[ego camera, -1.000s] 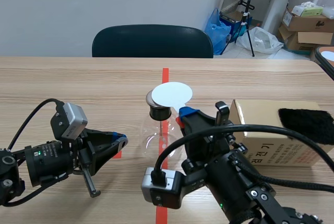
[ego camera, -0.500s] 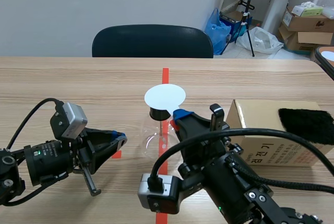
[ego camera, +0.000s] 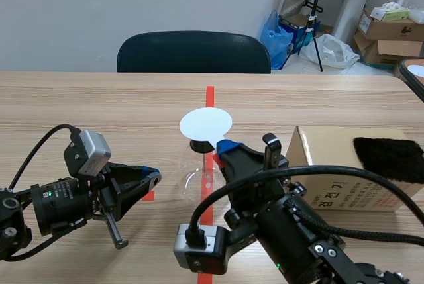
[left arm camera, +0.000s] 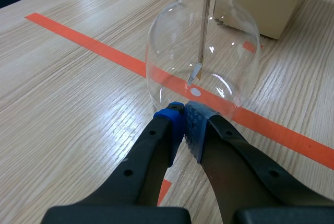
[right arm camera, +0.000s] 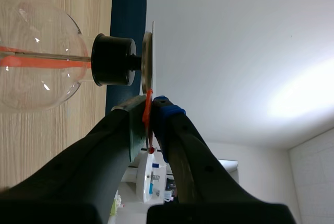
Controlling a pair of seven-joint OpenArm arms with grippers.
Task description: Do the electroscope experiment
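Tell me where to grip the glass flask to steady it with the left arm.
Probably the black stopper, coming in level from the left: the flask is round, wide and slick lower down, and the white disc in the right gripper covers the top.

left arm low over the tabletop, claw (left arm camera: 185, 115) level and pointing right, blue pads pressed together with nothing between them. right arm extends to mid-table, wrist rolled on its side, claw (right arm camera: 150, 108) raised, fingers pinched on the edge of a white disc (ego camera: 206, 123).
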